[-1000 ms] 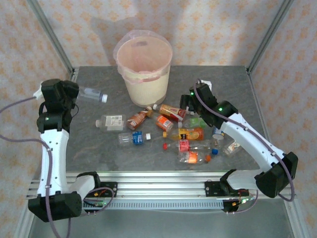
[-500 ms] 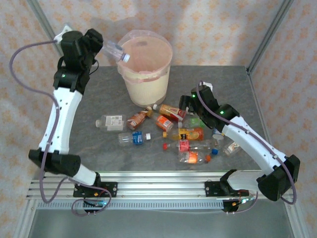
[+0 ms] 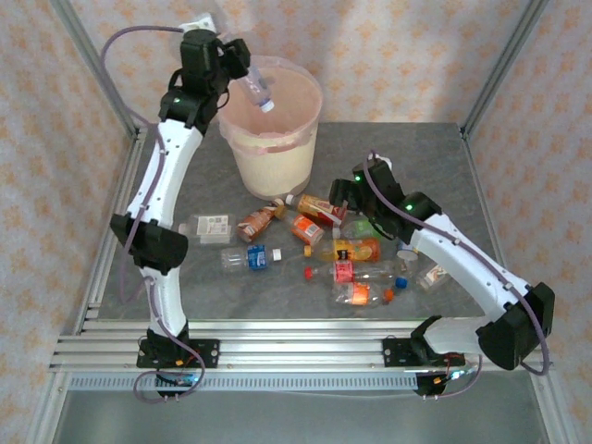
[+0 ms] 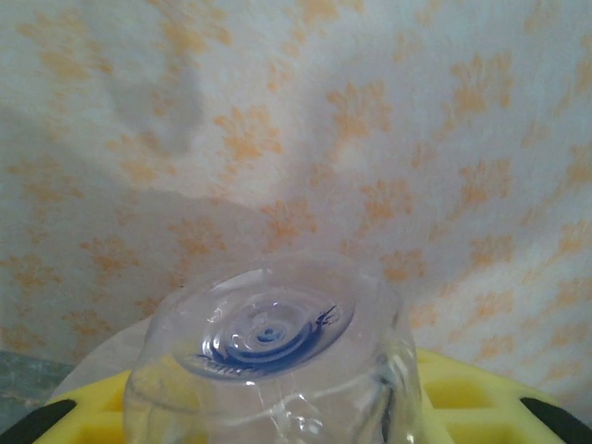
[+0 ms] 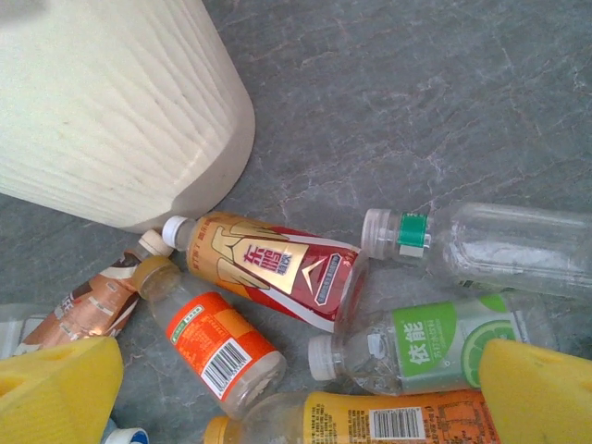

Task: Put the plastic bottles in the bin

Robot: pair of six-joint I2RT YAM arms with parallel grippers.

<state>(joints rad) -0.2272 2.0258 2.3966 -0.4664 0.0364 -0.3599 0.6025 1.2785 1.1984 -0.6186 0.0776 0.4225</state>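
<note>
Change: the left arm has swung up from the table's left side, carrying a small clear plastic bottle (image 3: 256, 88) over the mouth of the tall cream-white round plastic bin (image 3: 274, 165).
Meaning: this bottle looks one release away from being binned.
Left gripper (image 3: 236, 67): clenched on the bottle's body, cap tilted down; yellow fingers (image 4: 462, 398) flank its base.
Right gripper (image 3: 345, 191): spread wide, holding nothing, poised above a red-labelled bottle (image 5: 268, 268) near the bin's foot.
Remaining: other plastic bottles (image 3: 356, 250) lie scattered on the grey table (image 3: 425, 157).
</note>
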